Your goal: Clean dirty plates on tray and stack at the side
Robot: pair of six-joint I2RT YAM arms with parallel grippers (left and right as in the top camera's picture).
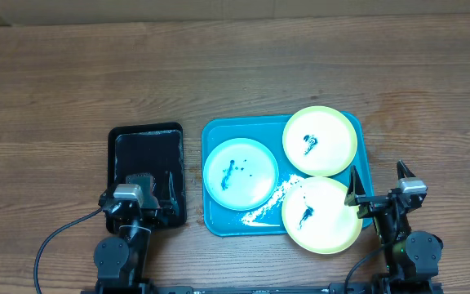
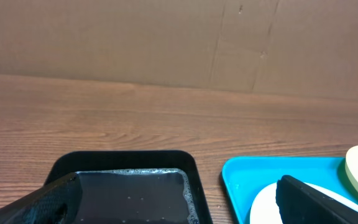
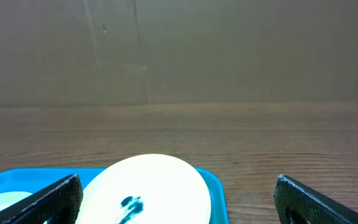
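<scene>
Three plates lie on the turquoise tray (image 1: 215, 220), each with dark smears: a light blue plate (image 1: 241, 173) at the left, a yellow-green plate (image 1: 320, 140) at the back right, and another yellow-green plate (image 1: 321, 215) at the front right over the tray's rim. The back plate shows in the right wrist view (image 3: 148, 190). My left gripper (image 1: 129, 198) is open and empty over a black tray (image 1: 147, 140). My right gripper (image 1: 379, 189) is open and empty just right of the turquoise tray, beside the front plate.
The black tray (image 2: 129, 186) holds soapy water with foam at its edge. White streaks lie on the turquoise tray floor (image 1: 261, 211) between the plates. Bare wooden table (image 1: 219, 65) lies behind both trays, with a cardboard wall beyond it.
</scene>
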